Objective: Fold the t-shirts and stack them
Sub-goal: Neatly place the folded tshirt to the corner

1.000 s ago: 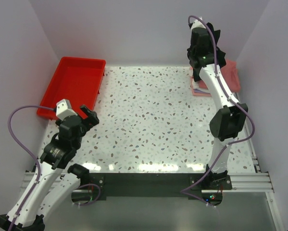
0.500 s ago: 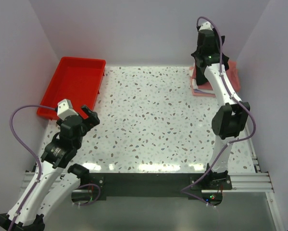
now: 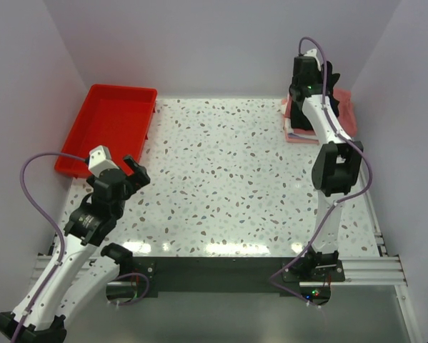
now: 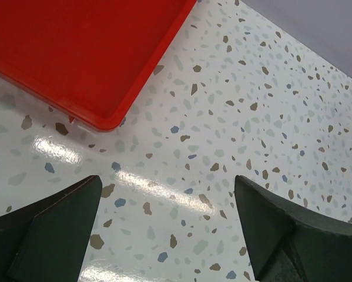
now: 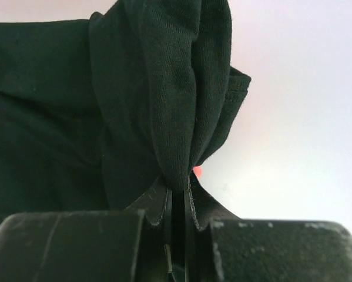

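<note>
At one o'clock on the speckled white terrazzo-pattern table (image 3: 221,179): low pile of salmon-pink and pale folded cloth t-shirts (image 3: 344,114), tucked into the far right corner; layers too small to count.
Black shirt: plain black soft-cloth t-shirt (image 5: 64,106), bunched and hanging from the right gripper (image 5: 178,197), its lower part resting on the pile at one o'clock. Not folded, not spread flat.
Right arm: stretched far out toward one o'clock; fingers pressed together on a gathered fold of the black cloth, with loose cloth fanning out beyond the tips in the wrist view.
Left arm: left gripper (image 3: 133,171) spread wide and holding nothing, raised over the table at eight o'clock, just beside the near corner of the tray.
Tray: rectangular red plastic tray (image 3: 113,121) at ten o'clock, well apart from the pile and no part of the job.
Done, by the look of it: several shirts folded and stacked at one o'clock — probably most of the work.
Left to do, by the look of it: black shirt to be carried toward the middle of the table, laid flat, folded, then set on top of the pile; no other loose shirt in sight.
Likely need: both arms for spreading and folding, so the wide-open left one to be brought in from eight o'clock.
</note>
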You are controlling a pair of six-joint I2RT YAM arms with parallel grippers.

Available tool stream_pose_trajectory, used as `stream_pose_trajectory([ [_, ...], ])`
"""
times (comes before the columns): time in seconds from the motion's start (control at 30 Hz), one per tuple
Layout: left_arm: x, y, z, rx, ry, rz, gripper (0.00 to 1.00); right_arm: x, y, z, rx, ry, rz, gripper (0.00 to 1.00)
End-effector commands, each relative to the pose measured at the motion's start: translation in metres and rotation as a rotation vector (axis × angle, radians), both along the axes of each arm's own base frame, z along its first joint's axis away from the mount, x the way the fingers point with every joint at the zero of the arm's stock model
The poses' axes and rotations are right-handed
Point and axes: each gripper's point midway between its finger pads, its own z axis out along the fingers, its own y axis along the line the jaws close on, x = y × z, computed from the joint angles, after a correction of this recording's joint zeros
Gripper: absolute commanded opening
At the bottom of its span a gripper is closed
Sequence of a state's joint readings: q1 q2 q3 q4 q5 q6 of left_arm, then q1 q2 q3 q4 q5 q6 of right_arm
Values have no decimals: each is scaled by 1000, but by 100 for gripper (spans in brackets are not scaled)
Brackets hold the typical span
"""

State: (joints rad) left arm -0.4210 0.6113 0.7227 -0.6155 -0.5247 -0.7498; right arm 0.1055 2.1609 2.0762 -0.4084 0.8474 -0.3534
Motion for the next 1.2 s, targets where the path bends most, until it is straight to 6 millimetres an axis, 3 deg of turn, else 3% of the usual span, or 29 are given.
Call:
stream_pose_trajectory([
  [0.0,5,0,8,-23,-37,14,100,-1,-4,1,-12,-53,-76,0],
  [0.3,9,0,8,-16,-32,23,100,12,-22,-20,-61,-14,-133,1],
  [0.4,13,-2,6,-13,-29,23,100,13,-30,-22,-68,-21,-157,7],
  [0.47,15,-3,6,-12,-29,19,100,11,-38,-20,-83,-27,-193,19],
  [0.5,17,-4,6,-11,-27,19,100,11,-44,-16,-84,-43,-211,38],
  [0.57,19,-6,5,-9,-23,13,100,10,-49,-15,-85,-45,-227,62],
  [0.6,21,-8,3,-8,-17,7,100,10,-49,-14,-84,-49,-228,84],
  [0.67,23,-10,2,-8,-14,-1,100,9,-46,-6,-50,-83,-213,96],
  [0.83,25,-15,-2,-8,2,-25,100,6,-37,-3,17,-87,-159,99],
  [1.0,22,-15,-4,-13,3,-35,100,-4,-37,19,44,-136,-163,99],
  [1.17,20,-17,-4,-26,-11,-45,100,-8,-25,19,126,-145,-107,99],
])
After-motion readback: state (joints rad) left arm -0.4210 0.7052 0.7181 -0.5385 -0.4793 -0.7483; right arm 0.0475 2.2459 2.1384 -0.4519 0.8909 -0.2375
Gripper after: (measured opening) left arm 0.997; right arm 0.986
